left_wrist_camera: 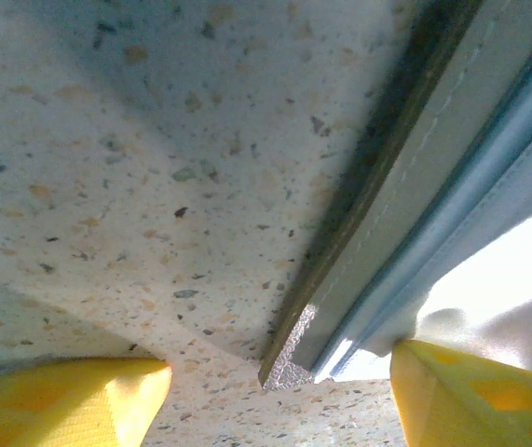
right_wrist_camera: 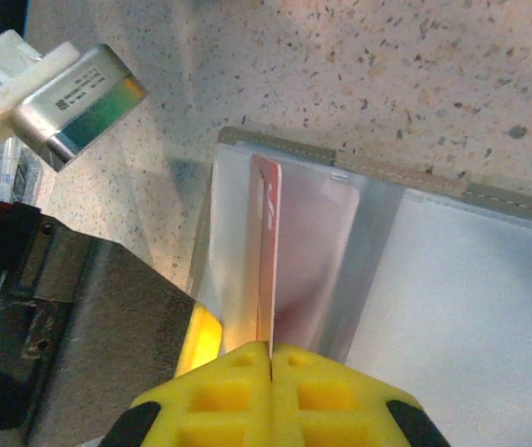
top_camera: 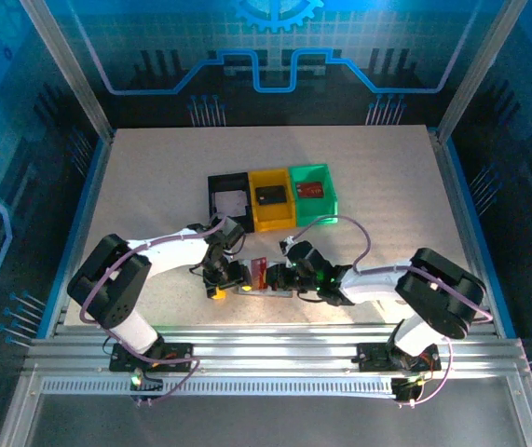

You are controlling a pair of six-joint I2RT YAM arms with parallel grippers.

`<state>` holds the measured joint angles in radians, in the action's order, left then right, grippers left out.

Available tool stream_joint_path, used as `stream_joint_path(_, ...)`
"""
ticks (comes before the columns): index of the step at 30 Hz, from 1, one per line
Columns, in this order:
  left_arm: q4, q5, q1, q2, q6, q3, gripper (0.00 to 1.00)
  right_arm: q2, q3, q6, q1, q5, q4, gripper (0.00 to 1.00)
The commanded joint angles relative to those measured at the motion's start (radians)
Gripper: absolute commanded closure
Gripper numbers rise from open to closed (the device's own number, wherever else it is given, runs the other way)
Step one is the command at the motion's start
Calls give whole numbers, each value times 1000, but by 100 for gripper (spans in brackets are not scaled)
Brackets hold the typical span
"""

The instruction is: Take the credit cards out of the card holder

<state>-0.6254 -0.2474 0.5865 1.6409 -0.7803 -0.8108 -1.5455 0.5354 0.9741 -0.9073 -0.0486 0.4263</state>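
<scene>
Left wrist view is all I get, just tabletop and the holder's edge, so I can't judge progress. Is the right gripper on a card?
Observer: Yes, the right gripper is shut on a red card, seen edge-on at the fold of the open card holder.
Operator: Any cards out already?
Observer: Three bins each hold one: pale card in the black bin, dark card in the yellow bin, second red card in the green bin.
</scene>
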Motion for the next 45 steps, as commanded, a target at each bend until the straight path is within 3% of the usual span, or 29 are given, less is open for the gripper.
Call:
stream_joint_path(1,272,-61,73,170,-7,115,31,42,-21,-30,21,36,-65,100)
stream_joint_path(10,202,-58,73,71,-6,81,31,155,-44,-74,48,15,-143,100)
stream_joint_path(24,-3,-25,21,-229,62,-54,25,432,-51,-206,122,-65,-384,100)
stream_joint_path(35,-72,-205,-144,-429,206,-134,20,453,-12,-317,126,-276,-419,100)
stream_joint_path(45,-151,-344,-151,-407,323,-175,20,426,-38,-312,126,-494,-257,100)
